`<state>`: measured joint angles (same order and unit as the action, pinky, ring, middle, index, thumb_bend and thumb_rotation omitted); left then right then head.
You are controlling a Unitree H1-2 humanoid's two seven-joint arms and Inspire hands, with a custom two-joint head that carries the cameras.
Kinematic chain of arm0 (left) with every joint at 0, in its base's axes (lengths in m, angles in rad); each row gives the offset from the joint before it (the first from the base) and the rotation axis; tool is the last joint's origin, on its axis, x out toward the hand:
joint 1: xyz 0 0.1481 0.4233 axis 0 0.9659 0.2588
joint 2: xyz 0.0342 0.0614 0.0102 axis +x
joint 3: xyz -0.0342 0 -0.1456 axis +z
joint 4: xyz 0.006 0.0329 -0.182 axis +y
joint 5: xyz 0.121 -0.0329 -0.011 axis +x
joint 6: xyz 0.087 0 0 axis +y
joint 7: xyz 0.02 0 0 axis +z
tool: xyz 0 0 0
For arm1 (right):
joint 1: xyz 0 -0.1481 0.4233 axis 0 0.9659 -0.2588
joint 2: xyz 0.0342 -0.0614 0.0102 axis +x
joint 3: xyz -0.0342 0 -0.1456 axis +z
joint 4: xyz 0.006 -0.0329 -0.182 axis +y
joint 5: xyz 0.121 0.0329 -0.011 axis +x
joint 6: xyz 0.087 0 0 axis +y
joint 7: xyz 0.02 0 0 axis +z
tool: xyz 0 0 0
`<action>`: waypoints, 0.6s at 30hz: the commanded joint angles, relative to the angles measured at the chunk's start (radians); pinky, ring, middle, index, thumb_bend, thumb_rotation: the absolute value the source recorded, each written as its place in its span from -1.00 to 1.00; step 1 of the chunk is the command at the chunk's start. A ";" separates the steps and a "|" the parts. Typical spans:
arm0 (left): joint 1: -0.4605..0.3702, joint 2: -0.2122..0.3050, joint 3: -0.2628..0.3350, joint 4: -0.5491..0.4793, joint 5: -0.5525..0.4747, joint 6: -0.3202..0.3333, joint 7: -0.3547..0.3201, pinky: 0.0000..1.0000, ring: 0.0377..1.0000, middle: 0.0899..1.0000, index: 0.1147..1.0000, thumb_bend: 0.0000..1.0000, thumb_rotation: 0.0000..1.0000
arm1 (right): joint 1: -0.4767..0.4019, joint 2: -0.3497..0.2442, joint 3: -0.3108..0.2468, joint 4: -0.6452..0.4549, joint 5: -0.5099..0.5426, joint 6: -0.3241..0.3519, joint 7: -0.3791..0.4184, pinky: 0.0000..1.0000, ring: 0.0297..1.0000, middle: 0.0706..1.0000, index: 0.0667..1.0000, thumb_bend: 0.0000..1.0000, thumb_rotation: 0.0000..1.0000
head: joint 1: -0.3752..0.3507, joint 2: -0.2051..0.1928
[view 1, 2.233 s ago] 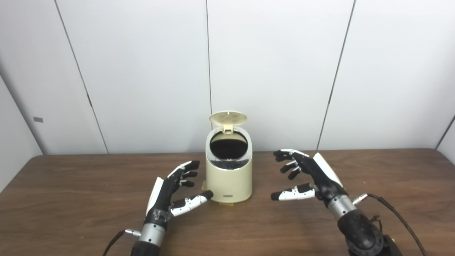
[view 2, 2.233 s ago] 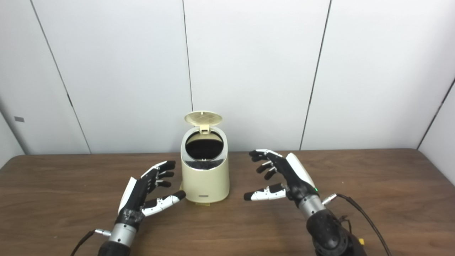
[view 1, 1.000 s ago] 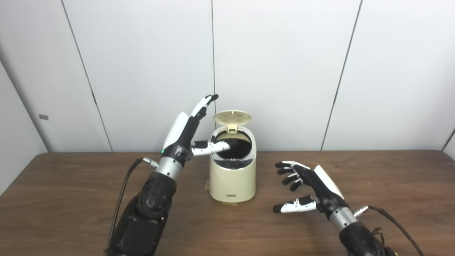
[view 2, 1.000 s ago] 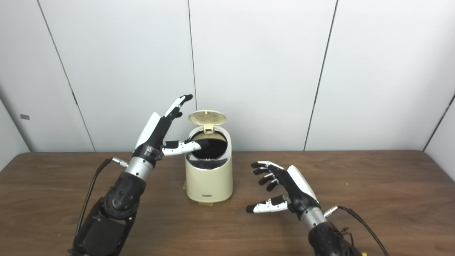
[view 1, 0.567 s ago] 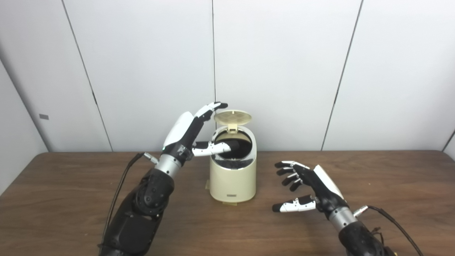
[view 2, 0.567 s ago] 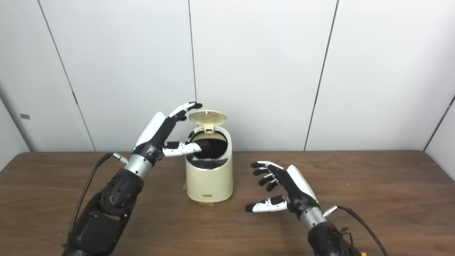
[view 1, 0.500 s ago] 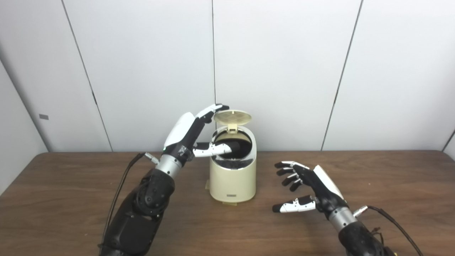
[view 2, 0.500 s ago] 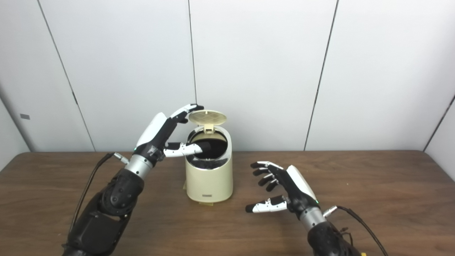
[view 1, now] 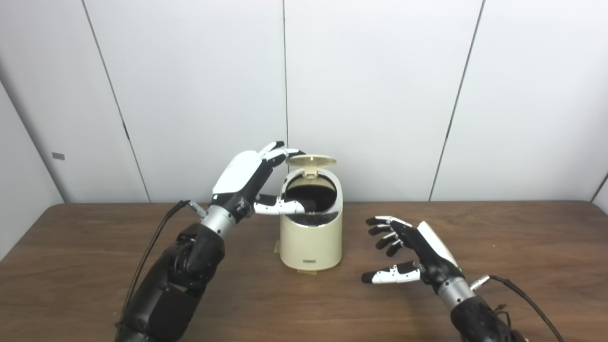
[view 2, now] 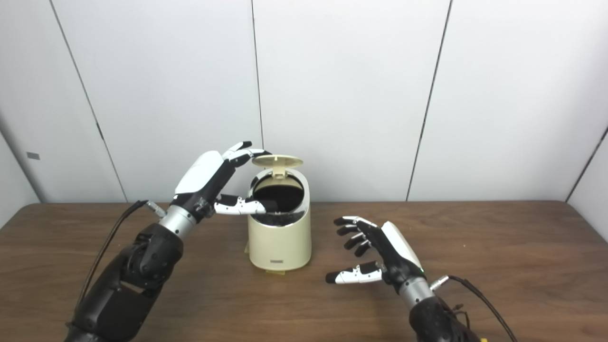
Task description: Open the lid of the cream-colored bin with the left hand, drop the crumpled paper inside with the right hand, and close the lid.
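The cream-colored bin (view 1: 311, 232) stands upright near the middle of the brown wooden worktop (view 1: 85, 266), slightly toward the far edge. Its round lid (view 1: 311, 161) is hinged at the back rim, at the bin's 12 o'clock, and stands nearly upright there, leaving the mouth open. Beneath it the dark round opening (view 1: 311, 192) is exposed inside a shiny rim; what lies within is too dark to tell. A small dark label sits low on the bin's front wall, and a yellowish tab shows at its base.

The left hand (view 1: 247, 178) is raised at about 9 o'clock of the bin's top. Its fingers (view 1: 280, 153) reach over to the left edge of the lid and appear to touch it, while the thumb stretches across the front of the rim beneath; the hand is spread apart and grips nothing.

The right hand (view 1: 413, 249) hovers low over the worktop at about 4 o'clock of the bin, well apart from it, palm turned toward the bin, fingers loosely curled and thumb out, wide and empty.

Behind the worktop stands a wall of pale grey panels (view 1: 370, 95) divided by dark seams.
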<state>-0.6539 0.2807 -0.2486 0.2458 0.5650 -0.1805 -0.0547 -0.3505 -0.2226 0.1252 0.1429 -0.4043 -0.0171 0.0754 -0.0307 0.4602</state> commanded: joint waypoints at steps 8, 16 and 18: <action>-0.048 0.054 -0.035 -0.056 0.120 -0.050 0.025 0.79 0.92 0.58 0.61 0.83 0.27 | -0.032 -0.002 -0.008 -0.035 -0.002 0.000 -0.017 0.03 0.21 0.41 0.52 0.72 -0.51 | -0.006 0.009; -0.029 0.065 -0.035 -0.082 0.150 -0.063 0.017 0.99 0.94 0.60 0.62 0.83 0.30 | -0.035 -0.002 -0.004 -0.029 -0.002 -0.002 -0.016 0.00 0.20 0.43 0.53 0.74 -0.48 | -0.008 0.019; -0.026 0.066 -0.036 -0.086 0.154 -0.063 0.013 1.00 0.95 0.61 0.62 0.83 0.30 | -0.036 -0.001 -0.004 -0.033 -0.005 0.009 -0.015 0.00 0.20 0.44 0.53 0.74 -0.48 | -0.010 0.023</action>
<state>-0.6395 0.3300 -0.2917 0.1982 0.7157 -0.2253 -0.0518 -0.3505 -0.2185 0.1258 0.1426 -0.4105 -0.0017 0.0771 -0.0399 0.4817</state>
